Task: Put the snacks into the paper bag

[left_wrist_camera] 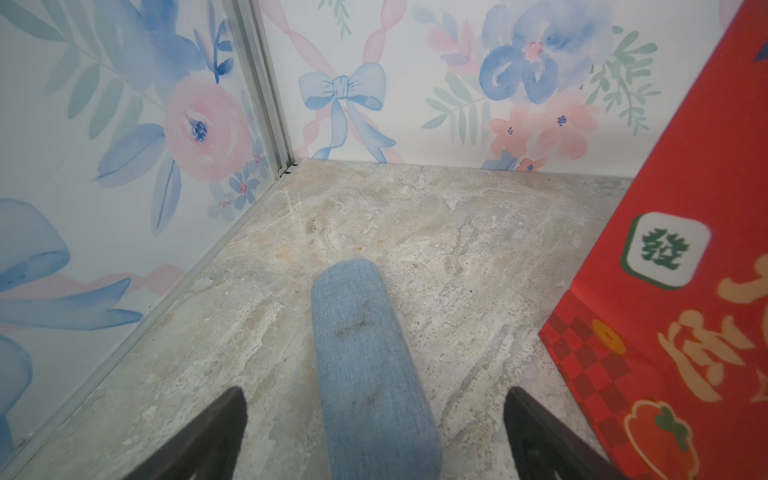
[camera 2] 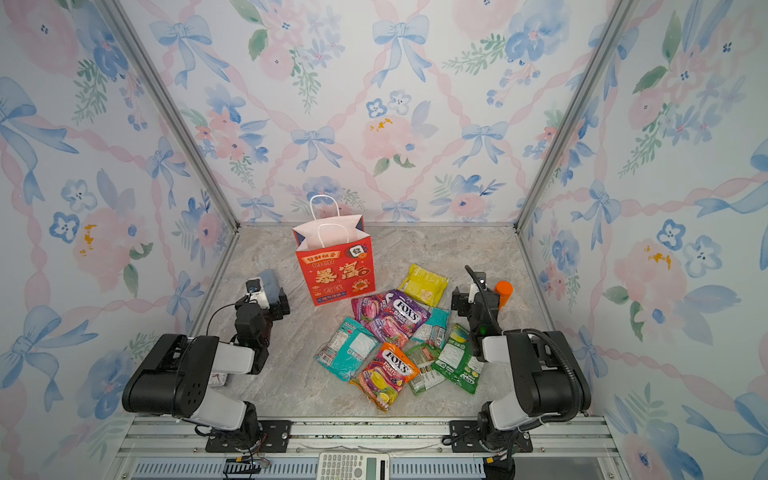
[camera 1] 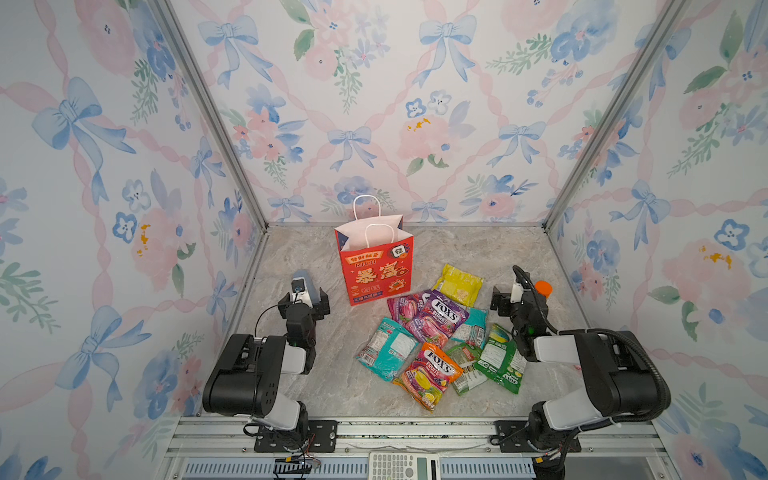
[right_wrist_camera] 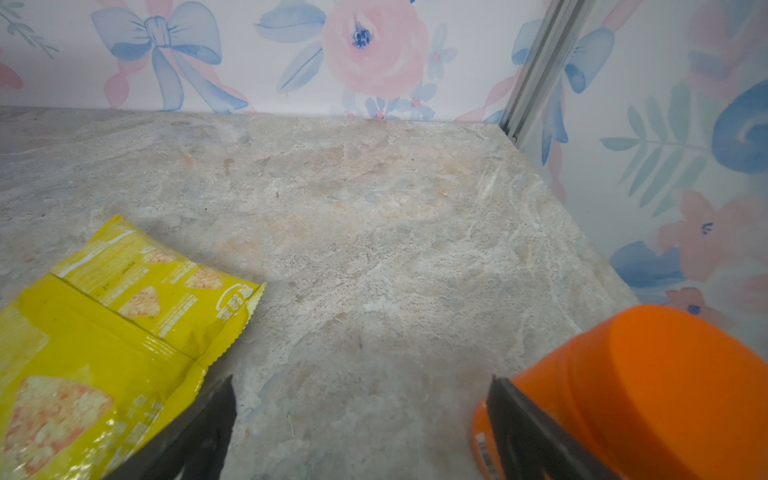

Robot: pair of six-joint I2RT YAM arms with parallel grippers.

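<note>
Nothing had gone in yet: the snacks (camera 1: 432, 328) sat heaped on the bench (camera 1: 299, 249), near the foot of the upright paper bag (camera 1: 376, 270). The left tool (left_wrist_camera: 376, 392) and right tool (right_wrist_camera: 362, 380) were both spread wide and gripping nothing, though a blue cloth roll (left_wrist_camera: 365, 353) lay between the left one's jaws. Looked like the very first pick to me. I'd guess the right tool had to shift onto the orange bottle beside it and close on it, clear of the yellow packet.

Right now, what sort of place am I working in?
Probably a staged robot test booth, not a real room: wallpaper panels in aluminium frame posts, a marble-look tabletop, and snacks near a paper bag.
</note>
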